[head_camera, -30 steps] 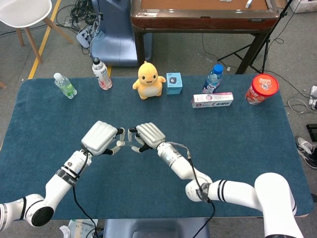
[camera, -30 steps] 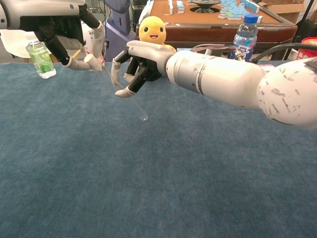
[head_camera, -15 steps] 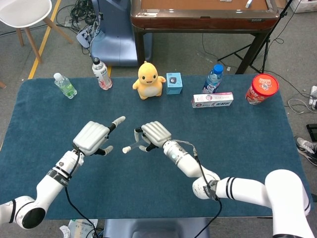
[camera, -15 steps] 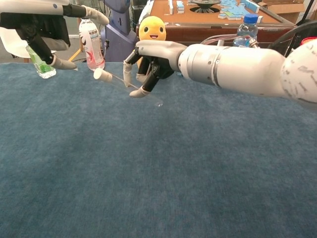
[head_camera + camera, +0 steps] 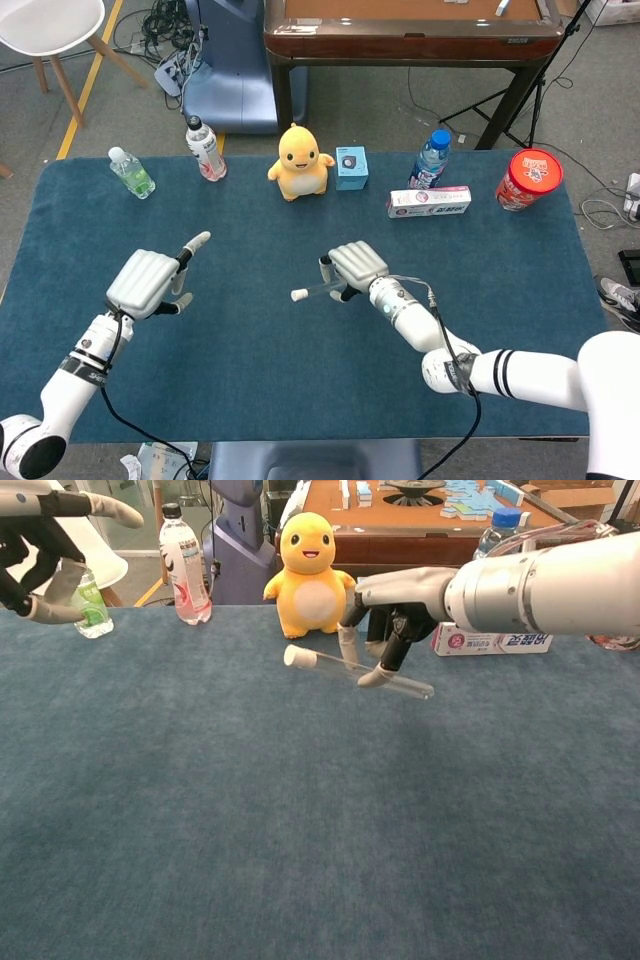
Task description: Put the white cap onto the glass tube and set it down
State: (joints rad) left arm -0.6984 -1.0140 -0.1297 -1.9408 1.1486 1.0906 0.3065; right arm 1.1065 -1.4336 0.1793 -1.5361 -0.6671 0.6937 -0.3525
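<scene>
Now my right hand (image 5: pixel 357 267) carries the glass tube (image 5: pixel 372 676) alone, pinched between thumb and fingers near the tube's middle, with the white cap (image 5: pixel 296 657) seated on the end that points toward my left. A second ago both hands met over the centre of the counter (image 5: pixel 300 370) and my left fingers were pressing the cap onto the tube's mouth; half a second ago they were already parting. My left hand (image 5: pixel 148 281) has since let go and drawn well away to my left side, fingers spread and holding nothing, one finger extended. My right hand has meanwhile shifted rightward with the capped tube.

In the chest view the tube lies nearly level, slightly tilted, its capped end a little higher, and it looks clear of the blue cloth rather than resting on it; I cannot tell the gap exactly.

I judge the capping step finished, since the cap sits on the tube with no hand steadying it. What remains is setting it down: lower the tube until it lies on the cloth, then release the fingers. A round tube may roll once released.

Beyond the hands, the yellow plush toy (image 5: pixel 299 160) stands at the far edge.
</scene>
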